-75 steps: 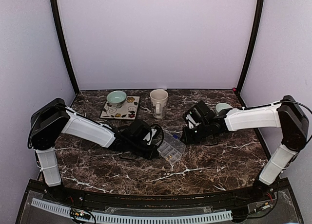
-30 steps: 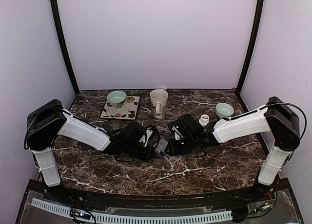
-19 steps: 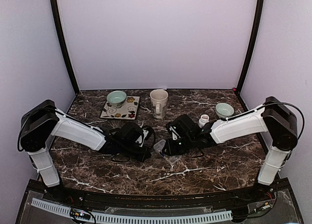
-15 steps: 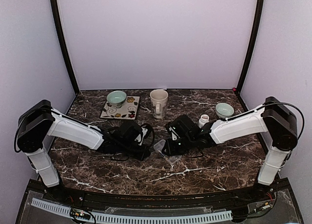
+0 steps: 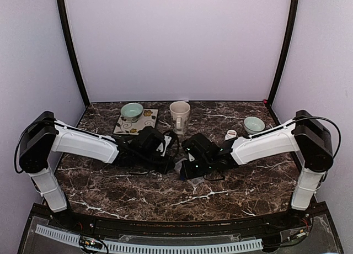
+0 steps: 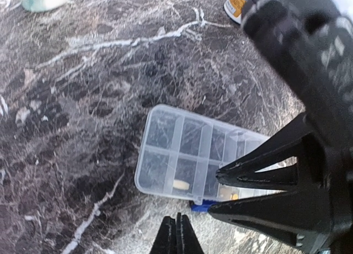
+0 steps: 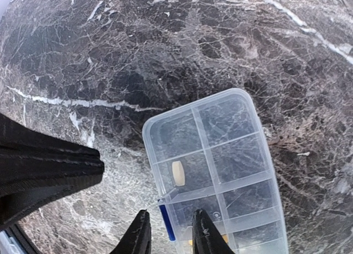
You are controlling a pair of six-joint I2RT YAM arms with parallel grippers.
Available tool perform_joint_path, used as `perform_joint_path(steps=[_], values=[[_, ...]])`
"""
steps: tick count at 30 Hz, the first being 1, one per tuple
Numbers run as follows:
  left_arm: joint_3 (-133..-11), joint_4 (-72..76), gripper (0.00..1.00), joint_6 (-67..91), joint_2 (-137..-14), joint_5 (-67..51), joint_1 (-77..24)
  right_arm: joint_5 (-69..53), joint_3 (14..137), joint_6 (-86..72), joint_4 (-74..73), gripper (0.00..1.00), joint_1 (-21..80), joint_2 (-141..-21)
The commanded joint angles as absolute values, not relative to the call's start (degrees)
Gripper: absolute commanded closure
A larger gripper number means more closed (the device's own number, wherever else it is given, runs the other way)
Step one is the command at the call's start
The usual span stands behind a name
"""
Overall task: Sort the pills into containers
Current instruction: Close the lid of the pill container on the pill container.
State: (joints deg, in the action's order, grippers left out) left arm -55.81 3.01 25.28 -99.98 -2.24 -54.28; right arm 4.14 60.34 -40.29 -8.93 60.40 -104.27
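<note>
Left wrist: left claw [image 6: 177, 234] clenched, empty, poised just beside the small clear plastic compartment tray [image 6: 182, 149], which lies flat on the dark marble desk [image 6: 83, 99].
Right wrist: right claw [image 7: 170, 233] part-spread astride the tray's blue clasp [image 7: 165, 221]; contact unclear. Pale oblong pill [image 7: 177, 172] inside.
Advice: centre on the clasp, pry gently, brace the tray against sliding.
Top: arms hide the tray, mid-desk.
</note>
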Motion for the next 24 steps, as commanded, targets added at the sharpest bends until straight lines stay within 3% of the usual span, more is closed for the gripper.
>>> perform_joint_path(steps=[1,24], values=[[-58.09,0.99,1.00,23.67,-100.26,-1.28,-53.48,8.71,58.92,-39.39,-18.21,0.71,61.17,-105.86],[-57.79,10.96,1.00,26.63,-105.90,-15.71,-49.22,16.53,58.54,-35.78,-17.98,0.58,63.49,-103.76]])
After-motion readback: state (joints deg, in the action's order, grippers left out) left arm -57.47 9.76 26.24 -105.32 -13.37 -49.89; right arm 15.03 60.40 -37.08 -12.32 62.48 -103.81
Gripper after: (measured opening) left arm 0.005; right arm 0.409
